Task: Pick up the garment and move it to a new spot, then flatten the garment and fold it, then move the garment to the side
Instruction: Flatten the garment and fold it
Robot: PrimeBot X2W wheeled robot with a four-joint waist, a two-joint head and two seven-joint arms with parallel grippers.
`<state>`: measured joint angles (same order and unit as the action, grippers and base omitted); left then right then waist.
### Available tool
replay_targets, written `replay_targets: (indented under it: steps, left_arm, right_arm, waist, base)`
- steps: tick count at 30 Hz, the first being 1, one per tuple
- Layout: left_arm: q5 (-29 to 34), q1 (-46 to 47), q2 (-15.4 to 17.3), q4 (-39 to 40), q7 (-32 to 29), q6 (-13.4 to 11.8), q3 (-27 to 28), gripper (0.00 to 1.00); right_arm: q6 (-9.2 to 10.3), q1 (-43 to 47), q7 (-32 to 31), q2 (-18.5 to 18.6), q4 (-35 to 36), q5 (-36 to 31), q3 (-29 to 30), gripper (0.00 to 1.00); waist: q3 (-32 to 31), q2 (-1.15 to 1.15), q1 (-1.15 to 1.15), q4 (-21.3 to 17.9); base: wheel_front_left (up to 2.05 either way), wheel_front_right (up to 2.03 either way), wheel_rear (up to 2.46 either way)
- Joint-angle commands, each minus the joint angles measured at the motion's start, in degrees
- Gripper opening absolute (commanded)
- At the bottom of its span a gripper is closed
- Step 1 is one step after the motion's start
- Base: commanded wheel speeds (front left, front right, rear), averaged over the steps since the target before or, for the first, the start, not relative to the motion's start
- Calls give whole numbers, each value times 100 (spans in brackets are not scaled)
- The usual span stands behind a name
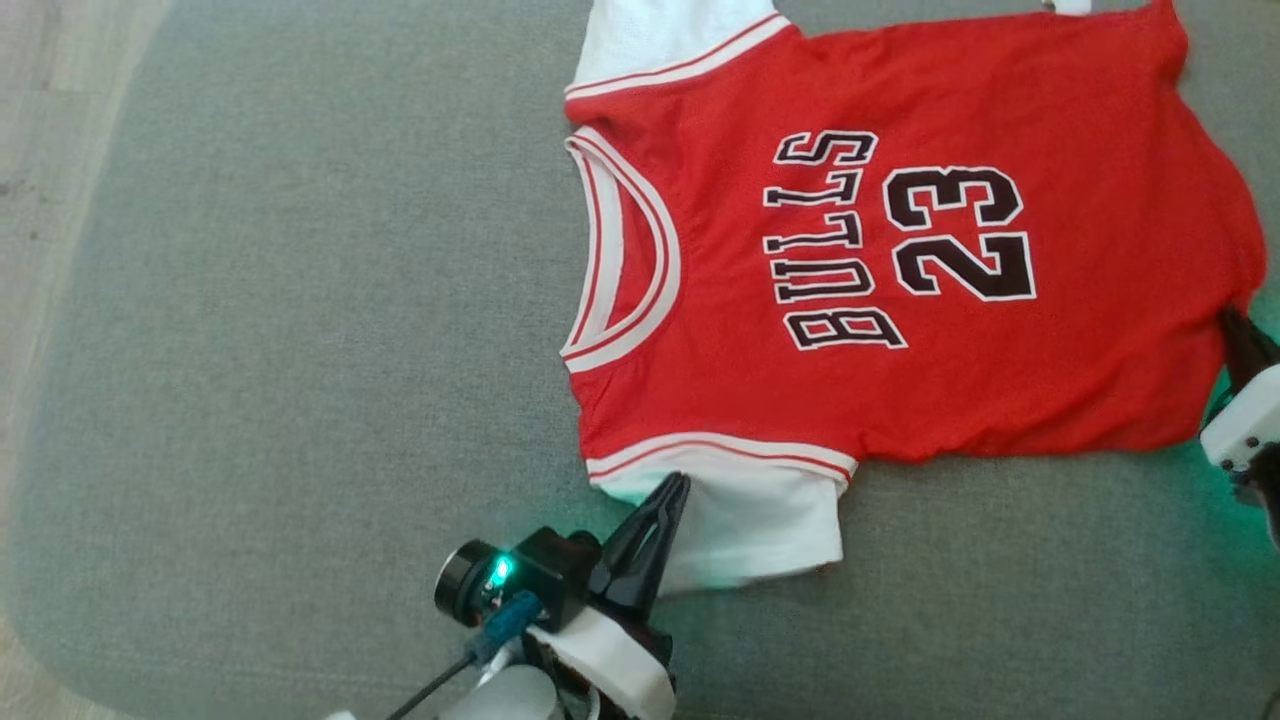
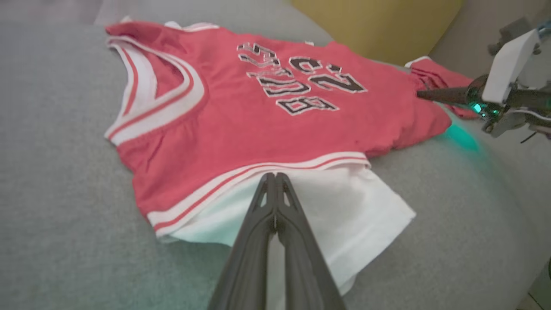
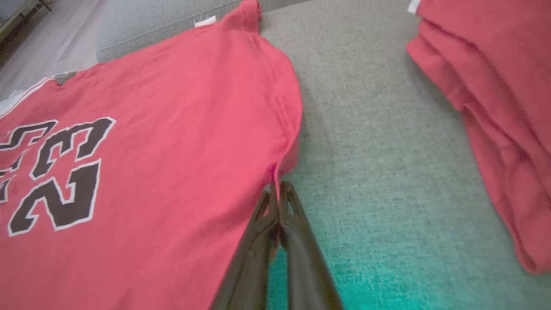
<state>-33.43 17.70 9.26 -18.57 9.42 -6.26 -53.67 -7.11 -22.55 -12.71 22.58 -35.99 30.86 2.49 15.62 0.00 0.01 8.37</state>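
**Item:** garment (image 1: 900, 250), a red jersey with white sleeves and a black "BULLS 23" print.

**Location:** spread face up on the grey cushion (image 1: 300, 350), over its far right part. The neckline is turned toward the cushion's left edge. The jersey lies well apart from the near left corner.

**Left gripper** (image 1: 678, 485): fingers pressed together, tips on the near sleeve (image 1: 760, 530) right at its striped trim. We cannot tell whether cloth is caught between them.

**Right gripper** (image 1: 1228, 318): fingers closed on the near hem corner (image 3: 284, 159), with the fabric edge running in between the tips.

**Step:** we judge flattening as still under way, and fold 1 as yet to start.

**Next move:** the 2 grippers should pull the jersey to spread it, then the left one should let go of the sleeve. They should stay level so the cloth does not skew. We would confirm the left hold first.

**Obscured:**
- The far sleeve (image 1: 670, 40) is cut off by the head view's top edge.
- A second red garment (image 3: 495, 86) lies beyond the hem; we cannot tell its kind.
- A yellow shape (image 2: 374, 26) sits behind the cushion and is unidentified.
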Motion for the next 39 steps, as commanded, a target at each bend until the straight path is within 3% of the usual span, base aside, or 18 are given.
replay_targets:
  steps: [1,6,10,14,19,24,26,27,29,35,39]
  left_arm:
    - [58,161,33,279,174,-95,227,0]
    - [122,114,287,786,404,-339,590,0]
    - [110,88,695,1422,488,-512,1091,0]
    - [-46,111,1149,2116,491,-533,1585,0]
    - [-265,269,1626,3011,196,-474,1965,0]
    - [-471,278,1791,3541,-190,-434,1979,0]
    - [-491,190,1707,3566,-563,-338,1543,0]
    - [-424,190,1629,3489,-644,-317,1359,3]
    - [-393,188,1309,3187,-824,-286,964,100]
    - [-657,400,60,1536,-1313,246,-105,100]
    - [-851,654,-401,482,-1365,492,-253,100]
  right_arm:
    - [-37,-65,90,192,150,30,-41,0]
    - [-37,167,263,533,322,191,40,0]
    - [-37,603,218,946,936,600,-27,0]
    - [-37,1136,145,1405,1629,1083,94,0]
    - [-37,1596,105,1793,2430,1419,692,0]
    - [-37,1925,-226,1848,3130,1514,908,0]
    - [-37,2067,-493,1751,3497,1431,916,0]
    - [-37,2079,-544,1697,3579,1394,932,0]
    - [-37,2079,-643,1601,3679,1307,940,0]
    - [-37,1843,-838,1393,3769,1096,775,0]
    - [-37,1653,-864,1383,3755,1036,676,0]
  waist:
    - [-72,0,-1,47]
    - [-274,0,-1,92]
    - [-447,0,-1,119]
    - [-625,0,-1,125]
    - [-838,0,-1,103]
    - [-969,0,-1,-4]
    - [-948,0,-1,-88]
    - [-914,0,-1,-109]
    - [-815,0,-1,-148]
    - [-422,0,-1,-324]
    - [-194,0,-1,-431]
  base:
    - [0,0,0]
    - [0,0,0]
    - [0,0,0]
    - [0,0,0]
    - [0,0,0]
    - [0,0,0]
    - [0,0,0]
    - [0,0,0]
    - [0,0,0]
    - [0,0,0]
    - [0,0,0]
